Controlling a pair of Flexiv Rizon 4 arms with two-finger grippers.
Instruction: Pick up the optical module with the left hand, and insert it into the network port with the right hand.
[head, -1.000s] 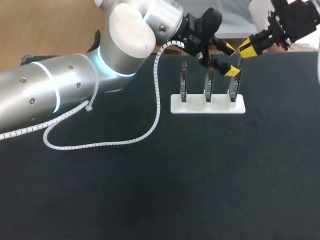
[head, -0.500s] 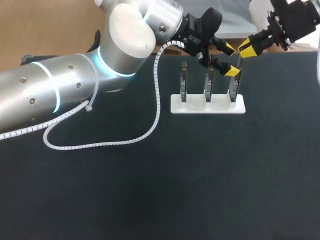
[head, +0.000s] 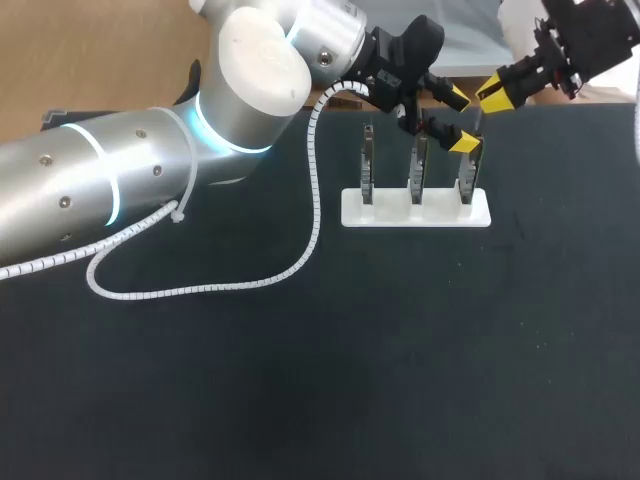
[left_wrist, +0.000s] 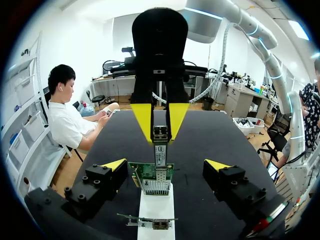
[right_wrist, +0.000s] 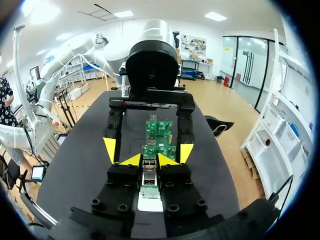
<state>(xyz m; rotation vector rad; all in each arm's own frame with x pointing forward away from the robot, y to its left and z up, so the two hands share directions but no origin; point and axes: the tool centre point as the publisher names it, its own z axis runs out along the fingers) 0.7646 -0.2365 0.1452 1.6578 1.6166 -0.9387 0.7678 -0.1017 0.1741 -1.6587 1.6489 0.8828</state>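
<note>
Black table — white stand toward its far edge, 3 upright circuit boards in it

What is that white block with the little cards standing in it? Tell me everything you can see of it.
The white stand is a flat oblong block, plastic by its look, lying on the black table near its far edge. Three thin circuit boards stand upright in it in a row, spaced apart; up close they look green with metal ports. The left pincer hangs open over the rightmost board.
</note>
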